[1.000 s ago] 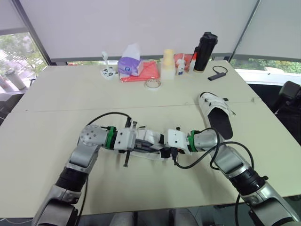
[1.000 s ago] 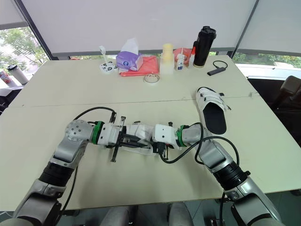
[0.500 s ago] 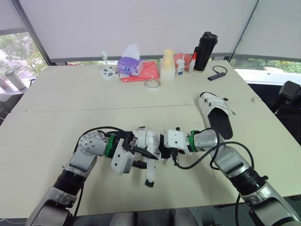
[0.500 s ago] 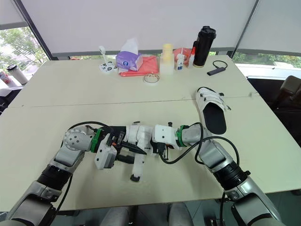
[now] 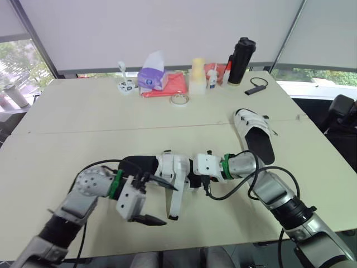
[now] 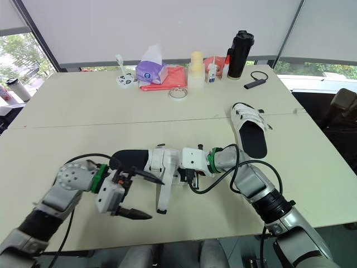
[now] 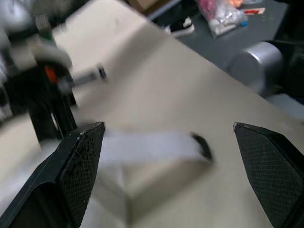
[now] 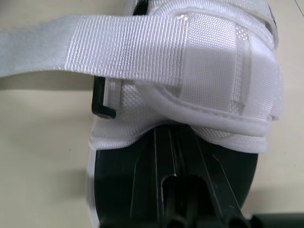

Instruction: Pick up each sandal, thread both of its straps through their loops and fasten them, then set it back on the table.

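Near the front edge of the table (image 5: 83, 123), we see the left gripper (image 5: 170, 205) spread wide open and holding nothing. In the left wrist view its two black fingers (image 7: 83, 161) stand far apart, with a blurred white strap lying in the gap between them and touching neither. The right gripper (image 5: 191, 177) is closed on the toe end of the white sandal (image 5: 166, 166), its fingers pressed onto the black footbed, as the right wrist view shows. This sandal sits just in front of us, between the two grippers. Its long axis runs across the table from side to side, with the black heel toward our left and the toe toward our right. Its loose strap (image 5: 173, 195) sticks out sideways from the upper toward the front edge, the black tip close to the tabletop. We find the second sandal (image 5: 255, 134) flat on the table well off to our right. Its long axis runs away from us, the strapped toe end at the far side and the heel nearer. By the far edge stand a black tumbler (image 5: 241, 61), a purple tissue pack (image 5: 155, 75) and a small white bottle (image 5: 213, 78), whose label is too small for us to read.
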